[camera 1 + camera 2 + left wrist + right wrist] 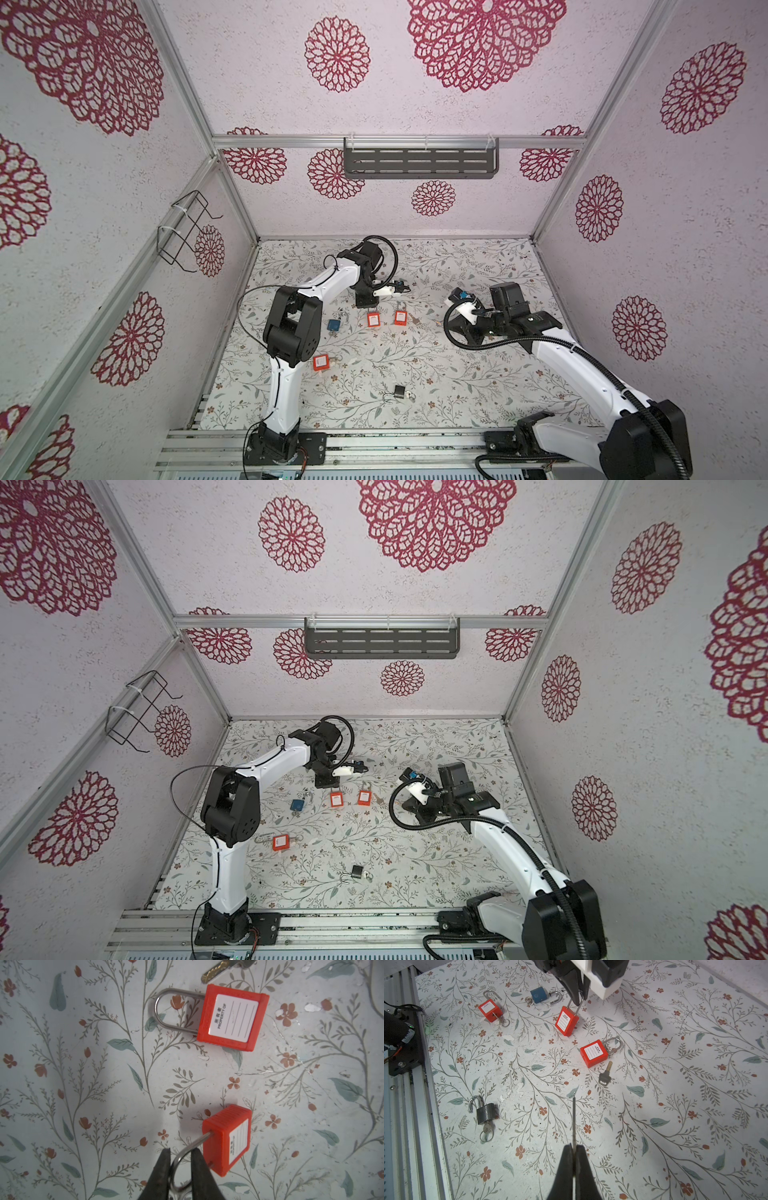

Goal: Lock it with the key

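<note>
My left fingers (166,1161) stand a little apart, and the bend of the steel shackle of the red padlock (226,1140) sits in the gap between them; whether I am pinching it or it only rests there, I cannot tell. The padlock's body (374,321) slants away from my fingertips with its white label showing, and in a top view it sits near the middle of the counter (675,1105), right under my left wrist. My right fingers (571,1155) are pressed tight on the key (574,1122), whose thin blade sticks straight out from them, seen edge-on, above the counter and well apart from that padlock. Just beside the padlock lies a second red padlock (593,1053), flat, with a loose key (605,1076) near its body. Farther off are a blue padlock (538,996), a third red padlock (490,1009) with a key and ring in its end, and a dark padlock (484,1112) whose shackle stands open.
</note>
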